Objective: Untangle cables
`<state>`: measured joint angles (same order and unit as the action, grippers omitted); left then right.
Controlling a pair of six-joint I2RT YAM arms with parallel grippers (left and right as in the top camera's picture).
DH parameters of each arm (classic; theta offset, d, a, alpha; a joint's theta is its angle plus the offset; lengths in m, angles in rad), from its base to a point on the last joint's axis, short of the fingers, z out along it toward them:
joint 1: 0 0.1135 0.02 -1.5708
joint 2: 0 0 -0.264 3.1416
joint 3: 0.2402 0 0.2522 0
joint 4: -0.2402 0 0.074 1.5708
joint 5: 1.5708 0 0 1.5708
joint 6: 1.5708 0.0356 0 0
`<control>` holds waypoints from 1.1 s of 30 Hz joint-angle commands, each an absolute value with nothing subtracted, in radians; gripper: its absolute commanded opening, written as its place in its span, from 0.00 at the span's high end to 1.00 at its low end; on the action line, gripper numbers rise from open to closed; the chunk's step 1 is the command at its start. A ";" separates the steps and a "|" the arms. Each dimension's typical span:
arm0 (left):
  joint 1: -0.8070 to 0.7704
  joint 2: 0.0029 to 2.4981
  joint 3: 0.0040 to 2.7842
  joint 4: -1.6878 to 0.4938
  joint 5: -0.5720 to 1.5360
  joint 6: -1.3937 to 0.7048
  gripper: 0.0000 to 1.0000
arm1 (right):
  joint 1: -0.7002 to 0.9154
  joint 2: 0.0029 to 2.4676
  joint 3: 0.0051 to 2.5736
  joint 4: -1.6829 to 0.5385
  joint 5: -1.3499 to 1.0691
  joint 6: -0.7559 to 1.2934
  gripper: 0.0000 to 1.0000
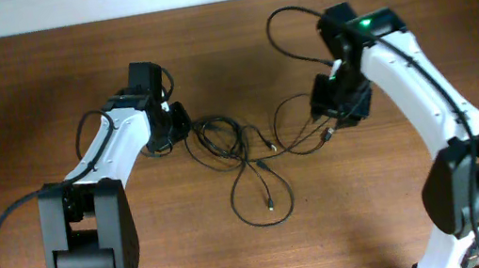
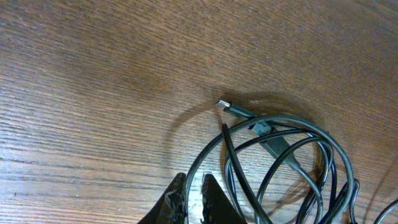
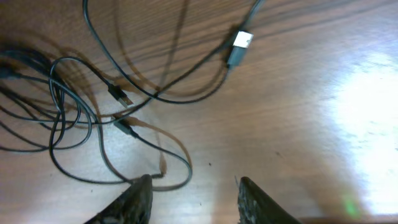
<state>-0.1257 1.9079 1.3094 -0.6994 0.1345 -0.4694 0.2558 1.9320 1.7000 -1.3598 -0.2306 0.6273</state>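
Observation:
Several thin black cables lie mid-table: a tangled coil (image 1: 215, 139) by my left gripper (image 1: 183, 123) and a loose loop (image 1: 264, 202) nearer the front. In the left wrist view a silver-tipped plug (image 2: 231, 108) sticks out of the coil, and my left gripper (image 2: 196, 200) is shut on one strand running between its fingers. My right gripper (image 1: 333, 125) hovers over the strands on the right. In the right wrist view it (image 3: 194, 186) stands open with nothing between its fingers. A thin cable loop (image 3: 186, 167) lies just beside its left fingertip (image 3: 142, 190). A white-tipped plug (image 3: 241, 42) lies further off.
A thicker black cable (image 1: 284, 15) arcs from the right arm near the table's back edge, and another (image 1: 4, 245) curves round the left arm's base. Two small plugs (image 3: 121, 94) lie among the strands left of my right gripper.

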 commanded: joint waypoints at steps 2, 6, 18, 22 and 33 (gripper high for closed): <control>-0.123 1.913 1.323 -0.701 0.141 -0.482 0.89 | 0.303 1.988 1.691 -1.335 -0.167 0.741 0.56; -0.123 1.913 1.323 -0.701 0.141 -0.481 0.89 | 0.308 2.006 1.671 -1.327 -0.020 0.886 0.55; -0.125 1.913 1.323 -0.698 0.142 -0.482 0.88 | 0.310 2.006 1.391 -0.888 -0.018 0.959 0.50; -0.133 1.913 1.323 -0.694 0.141 -0.482 0.88 | 0.310 2.006 1.370 -0.845 -0.018 0.959 0.79; -0.133 1.913 1.323 -0.674 0.196 -0.481 0.65 | 0.295 1.849 1.410 -0.975 -0.049 0.719 0.96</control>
<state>-0.1299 1.9079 1.3094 -0.6827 0.1642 -0.4767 0.2970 1.9732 1.3769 -0.9565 -0.0463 0.7933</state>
